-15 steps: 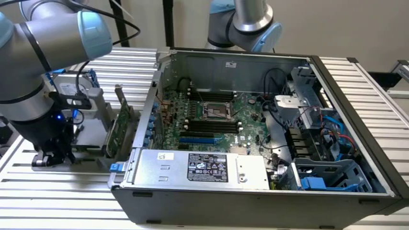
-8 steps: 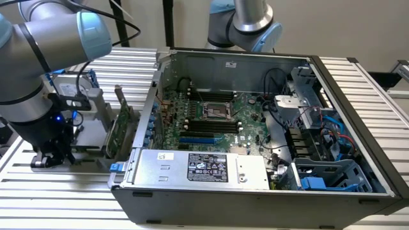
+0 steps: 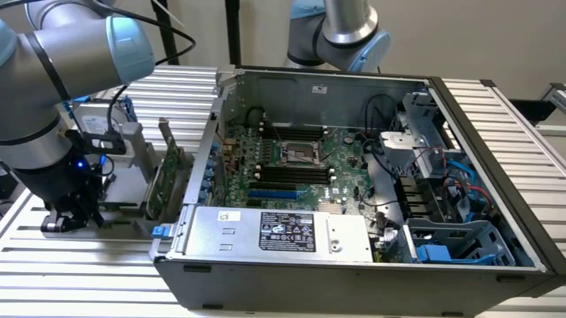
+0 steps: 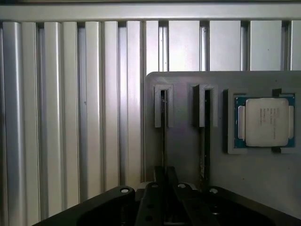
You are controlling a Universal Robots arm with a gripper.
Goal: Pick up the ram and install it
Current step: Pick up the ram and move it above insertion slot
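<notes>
In the wrist view a grey holder plate [image 4: 188, 155] lies on the ribbed metal table. Two narrow slots are cut in it, and each holds a thin board seen edge-on. The board I take for the ram [image 4: 163, 127] runs straight under my black gripper [image 4: 164, 190], whose fingers are closed on it. The second board [image 4: 206, 136] stands one slot over. In the exterior view the gripper [image 3: 66, 222] is low over the table at the exterior view's left, beside the grey holder [image 3: 124, 212].
A square silver processor [image 4: 267, 121] rests in a recess of the holder. Taller green cards [image 3: 164, 175] stand upright between the holder and the open computer case [image 3: 354, 265]. The motherboard's black memory slots [image 3: 287, 175] lie inside the case. A second arm [image 3: 340, 30] stands behind.
</notes>
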